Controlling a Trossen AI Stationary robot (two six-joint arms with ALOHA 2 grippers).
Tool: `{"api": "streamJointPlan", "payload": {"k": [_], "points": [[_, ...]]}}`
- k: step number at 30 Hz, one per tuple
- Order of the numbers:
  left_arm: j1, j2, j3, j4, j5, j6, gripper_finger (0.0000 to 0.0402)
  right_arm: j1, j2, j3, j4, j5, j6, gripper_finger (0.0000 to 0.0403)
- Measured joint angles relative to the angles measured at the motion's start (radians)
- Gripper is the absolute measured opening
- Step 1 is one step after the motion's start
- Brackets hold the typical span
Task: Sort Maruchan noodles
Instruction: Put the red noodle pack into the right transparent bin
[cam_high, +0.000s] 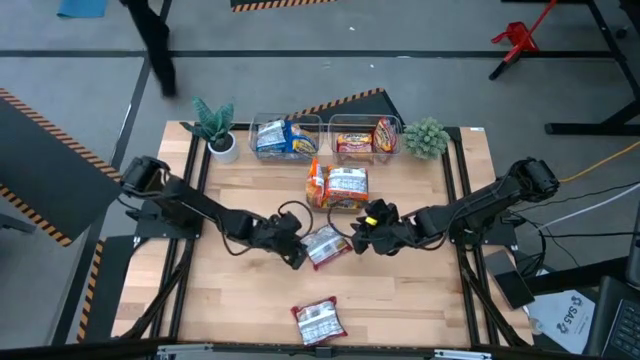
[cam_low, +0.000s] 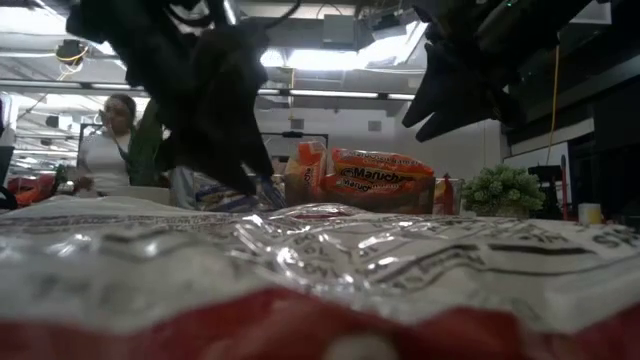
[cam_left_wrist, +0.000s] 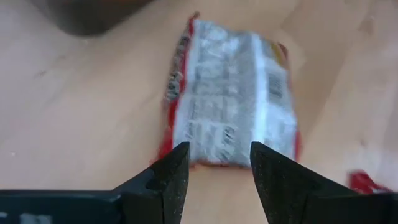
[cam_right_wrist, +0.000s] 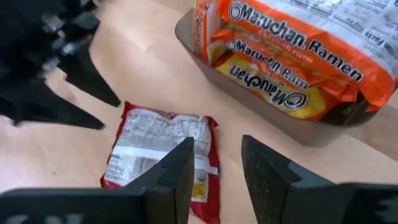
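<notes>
My table (cam_high: 400, 300) is only partly sorted, I judge. Taking the dark tray (cam_high: 318, 205) at its middle as my landmark: behind it stand two clear bins, the left bin (cam_high: 262, 127) holding blue-white Maruchan packets (cam_high: 280, 138), the right bin (cam_high: 366, 123) holding red and orange ones (cam_high: 362, 141). The tray itself carries a stack of orange packets (cam_high: 340, 186) waiting to be sorted. Just in front of the tray lies a red-edged packet (cam_high: 326, 246), label side down, flat on the wood. Another red-edged packet (cam_high: 318, 321) lies well in front of the tray, near the table's front edge.

My left gripper (cam_high: 296, 252) hovers beside the nearer red-edged packet, fingers (cam_left_wrist: 168, 180) narrowly apart and empty. My right gripper (cam_high: 362, 238) hangs on that packet's other side, fingers (cam_right_wrist: 177, 171) also narrowly parted, holding nothing. So two loose packets and the stack remain.
</notes>
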Motion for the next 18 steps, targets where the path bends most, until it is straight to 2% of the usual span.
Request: {"api": "streamJointPlan", "payload": {"k": [7, 11, 14, 18], "points": [[-0.014, 0.110, 0.000, 0.074, -0.022, -0.008, 0.0163, 0.002, 0.013, 0.000, 0.006, 0.009, 0.018, 0.0120], [-0.022, 0.160, 0.001, 0.077, 0.002, -0.020, 0.0163, 0.001, 0.058, 0.001, 0.019, -0.068, 0.040, 0.0123], [-0.040, 0.176, 0.003, 0.079, 0.000, -0.043, 0.0163, 0.002, 0.113, 0.000, 0.064, -0.106, 0.053, 0.0148], [-0.054, 0.177, 0.003, 0.071, -0.009, -0.048, 0.0163, -0.003, 0.178, 0.000, 0.184, -0.159, 0.054, 0.0213]]}}
